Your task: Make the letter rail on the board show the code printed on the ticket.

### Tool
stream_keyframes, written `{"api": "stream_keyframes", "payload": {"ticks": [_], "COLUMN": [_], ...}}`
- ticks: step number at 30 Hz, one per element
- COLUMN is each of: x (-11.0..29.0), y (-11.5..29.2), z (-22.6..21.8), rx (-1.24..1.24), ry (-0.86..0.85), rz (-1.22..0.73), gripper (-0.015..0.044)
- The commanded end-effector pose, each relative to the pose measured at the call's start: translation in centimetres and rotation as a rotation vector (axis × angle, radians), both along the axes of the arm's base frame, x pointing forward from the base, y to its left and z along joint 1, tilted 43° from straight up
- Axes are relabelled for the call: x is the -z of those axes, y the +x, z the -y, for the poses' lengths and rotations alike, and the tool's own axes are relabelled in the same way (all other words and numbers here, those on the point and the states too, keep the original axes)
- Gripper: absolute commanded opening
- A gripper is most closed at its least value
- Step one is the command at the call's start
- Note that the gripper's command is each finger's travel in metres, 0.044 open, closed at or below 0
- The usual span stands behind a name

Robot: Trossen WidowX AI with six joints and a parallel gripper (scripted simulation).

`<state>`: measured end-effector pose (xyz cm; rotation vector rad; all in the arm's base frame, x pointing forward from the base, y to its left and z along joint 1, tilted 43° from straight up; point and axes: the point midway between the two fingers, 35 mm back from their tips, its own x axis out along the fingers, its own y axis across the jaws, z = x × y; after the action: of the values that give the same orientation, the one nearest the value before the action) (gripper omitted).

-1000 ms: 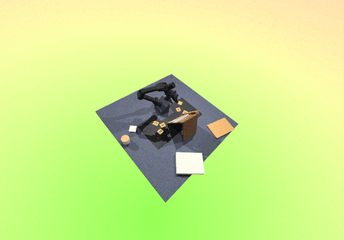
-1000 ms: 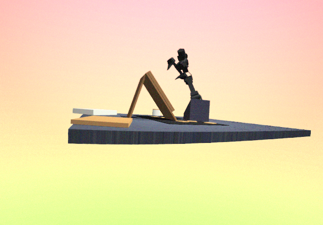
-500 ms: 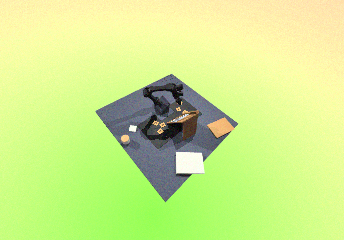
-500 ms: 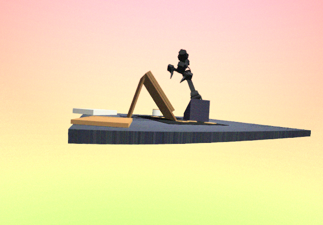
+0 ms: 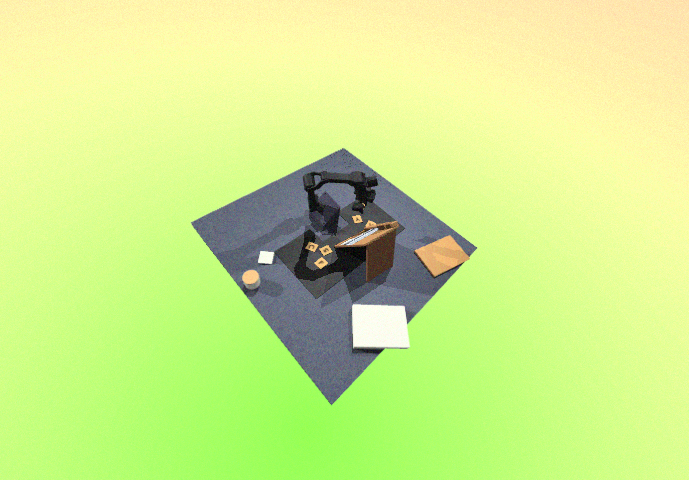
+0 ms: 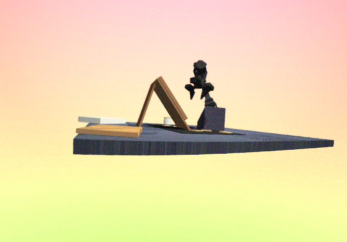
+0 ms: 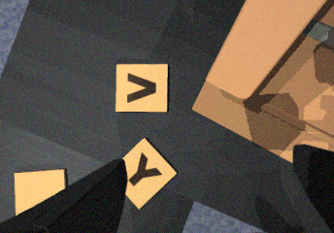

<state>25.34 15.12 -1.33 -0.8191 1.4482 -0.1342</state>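
My gripper (image 5: 359,204) (image 6: 198,96) (image 7: 211,159) is open and empty, hanging above the dark mat (image 5: 322,286) (image 7: 63,73) beside the slanted wooden board (image 5: 380,255) (image 6: 168,100) (image 7: 267,63). In the wrist view a V tile (image 7: 141,87) lies flat on the mat, turned sideways. A Y tile (image 7: 149,173) lies just below it, close to my left finger. A third tile (image 7: 38,189) is partly hidden by that finger, its letter unseen. Two tiles (image 5: 357,219) (image 5: 370,224) lie under the gripper in the top view. Three more tiles (image 5: 319,253) lie left of the board. The pale rail (image 5: 356,238) runs along the board's face.
A white slab (image 5: 380,326) (image 6: 100,119) lies at the counter's front. An orange slab (image 5: 441,254) (image 6: 109,130) lies to the right. A small white square (image 5: 265,257) and a short cylinder (image 5: 251,278) (image 6: 167,120) sit left. The arm's base block (image 6: 212,118) stands behind the mat.
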Motion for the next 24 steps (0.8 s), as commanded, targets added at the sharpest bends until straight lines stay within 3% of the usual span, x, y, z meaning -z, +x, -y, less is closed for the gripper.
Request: {"api": "stream_keyframes", "payload": {"ticks": [1, 11, 24], "x": [6.4, 12.3, 12.4], "y": [-3.0, -6.7, -6.7], "z": [1.3, 3.7, 4.0], "rx": [0.411, 0.874, 0.897], "ry": [-0.020, -0.112, -0.117], "rz": [0.109, 0.316, 0.329], "gripper": [0.0340, 0.0340, 0.0340]}}
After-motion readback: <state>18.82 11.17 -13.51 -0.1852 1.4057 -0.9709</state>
